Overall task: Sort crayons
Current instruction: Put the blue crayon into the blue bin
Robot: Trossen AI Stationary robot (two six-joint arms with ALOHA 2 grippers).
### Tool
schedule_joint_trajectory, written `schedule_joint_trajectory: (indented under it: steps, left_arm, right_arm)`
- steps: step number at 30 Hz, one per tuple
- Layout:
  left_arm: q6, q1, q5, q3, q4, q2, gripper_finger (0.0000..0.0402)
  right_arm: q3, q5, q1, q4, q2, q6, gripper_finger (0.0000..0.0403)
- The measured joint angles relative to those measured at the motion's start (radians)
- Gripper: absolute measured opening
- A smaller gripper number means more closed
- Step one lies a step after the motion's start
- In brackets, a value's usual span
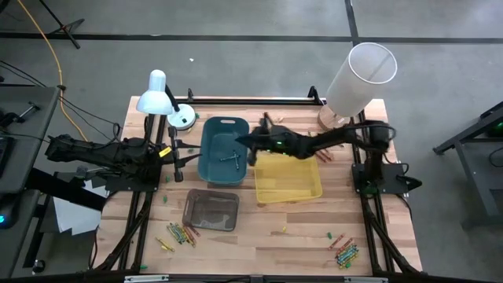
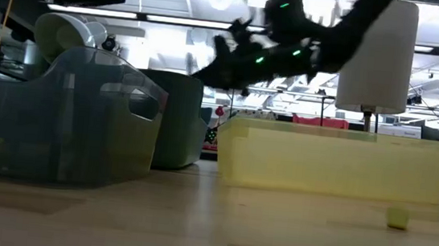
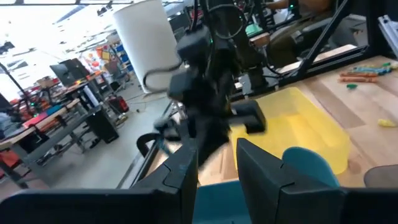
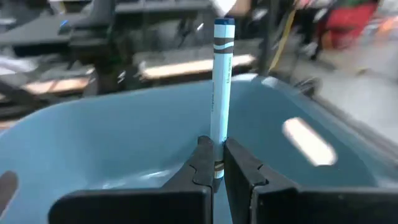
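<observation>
My right gripper point(image 4: 216, 165) reaches from the table's right over the blue bin point(image 1: 222, 149) and is shut on a blue crayon point(image 4: 222, 81). Beside that bin stand a yellow bin point(image 1: 287, 177) and, nearer the front, a clear grey bin point(image 1: 211, 211). Loose crayons lie in a heap at the front left point(image 1: 179, 233) and another at the front right point(image 1: 344, 250). My left gripper point(image 3: 217, 174) waits at the table's left, level, open, with nothing between its fingers. My right gripper pinches the blue crayon's lower end point(image 4: 217, 163) between its two fingertips. The rest of the crayon sticks out beyond the fingers, lifted clear over the inside of the blue bin.
A white desk lamp point(image 1: 157, 94) stands at the far left and a tall white cylinder point(image 1: 357, 79) at the far right. Small dark sticks point(image 1: 230, 159) lie on the blue bin's floor. Green bits point(image 1: 328, 235) dot the wooden table near the front.
</observation>
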Motion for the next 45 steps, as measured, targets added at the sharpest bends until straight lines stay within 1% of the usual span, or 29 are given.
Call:
schedule_joint_trajectory:
  steps: [2, 4, 11, 13, 16, 20, 23, 25, 27, 30, 32, 34, 36, 38, 40, 42, 45]
  left_arm:
    - [-0.019, 0.0, -0.001, 0.0, 0.0, 0.0, 0.0099]
    - [-0.049, 0.0, -0.001, 0.0, 0.0, 0.0, 0.0099]
    - [-0.134, 0.0, 0.0, 0.0, -0.007, 0.0, 0.0099]
    - [-0.159, 0.0, -0.001, 0.0, -0.009, 0.0, 0.0099]
    - [-0.183, 0.0, 0.0, 0.0, -0.01, 0.0, 0.0099]
    - [-0.191, 0.0, 0.0, 0.0, -0.013, 0.0, 0.0099]
    - [-0.224, 0.0, 0.0, 0.0, -0.023, 0.0, 0.0099]
    - [-0.229, 0.0, 0.0, 0.0, -0.023, 0.0, 0.0099]
    - [-0.231, 0.0, 0.0, 0.0, -0.023, 0.0, 0.0099]
    - [-0.238, 0.0, 0.0, 0.0, -0.025, 0.0, 0.0099]
    - [-0.238, 0.0, 0.0, 0.0, -0.026, 0.0, 0.0099]
    - [-0.239, 0.0, 0.0, 0.0, -0.026, 0.0, 0.0099]
    - [-0.253, 0.0, 0.001, 0.0, -0.026, 0.0, 0.0099]
    - [-0.271, 0.0, 0.001, 0.0, -0.026, 0.0, 0.0099]
    - [-0.272, 0.0, 0.001, 0.0, -0.023, 0.0, 0.0099]
    - [-0.272, 0.0, 0.001, 0.0, -0.023, 0.0, 0.0099]
    - [-0.271, 0.0, 0.001, -0.001, -0.014, 0.0, 0.0099]
  right_arm:
    - [0.087, -0.027, 0.012, -0.088, 0.044, -0.007, 0.0007]
    - [0.171, -0.029, 0.023, -0.201, 0.072, -0.015, 0.0007]
    - [0.392, -0.027, 0.052, -0.7, 0.08, -0.057, 0.0013]
    - [0.441, -0.028, 0.057, -0.798, 0.08, -0.053, 0.0028]
    - [0.489, -0.023, 0.063, -0.912, 0.079, -0.052, 0.0069]
    - [0.575, 0.042, 0.08, -1.065, 0.073, -0.073, 0.0132]
    - [0.677, 0.078, 0.092, -1.254, 0.072, -0.087, 0.0167]
    - [0.745, 0.082, 0.106, -1.386, 0.072, -0.092, 0.0181]
    - [0.8, 0.095, 0.13, -1.518, 0.064, -0.091, 0.0186]
    - [0.822, 0.164, 0.183, -1.643, 0.03, -0.072, 0.0188]
    - [0.791, 0.242, 0.226, -1.68, -0.01, -0.05, 0.0188]
    - [0.721, 0.332, 0.268, -1.684, -0.067, -0.026, 0.0188]
    - [0.615, 0.424, 0.306, -1.655, -0.141, 0.015, 0.0188]
    - [0.48, 0.495, 0.337, -1.603, -0.233, 0.077, 0.0188]
    - [0.332, 0.536, 0.361, -1.523, -0.335, 0.146, 0.0188]
    - [0.176, 0.556, 0.379, -1.399, -0.443, 0.204, 0.0188]
    - [-0.034, 0.56, 0.394, -1.126, -0.588, 0.212, 0.0188]
